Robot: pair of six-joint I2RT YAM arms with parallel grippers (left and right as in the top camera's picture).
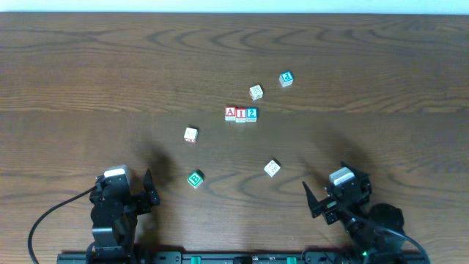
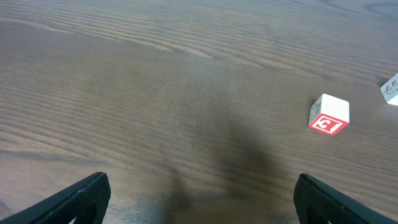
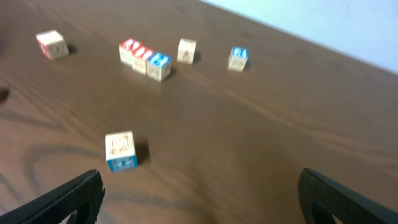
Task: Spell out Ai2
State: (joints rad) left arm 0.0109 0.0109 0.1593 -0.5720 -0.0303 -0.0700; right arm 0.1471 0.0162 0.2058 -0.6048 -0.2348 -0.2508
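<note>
I'm looking down on a dark wood-grain table (image 1: 88,73), with a pale wall (image 1: 220,6) at 12 o'clock. The A-I-2 row (image 1: 240,113) sits mid-table, its blocks touching. Apart from it lie a white block (image 1: 256,92) at 1, a blue block (image 1: 286,78) at 2, a red block (image 1: 190,134) at 8, a green block (image 1: 195,179) at 7 and a pale block (image 1: 272,168) at 5. The left gripper (image 1: 123,180) and right gripper (image 1: 337,183) are spread wide and hold nothing.
</note>
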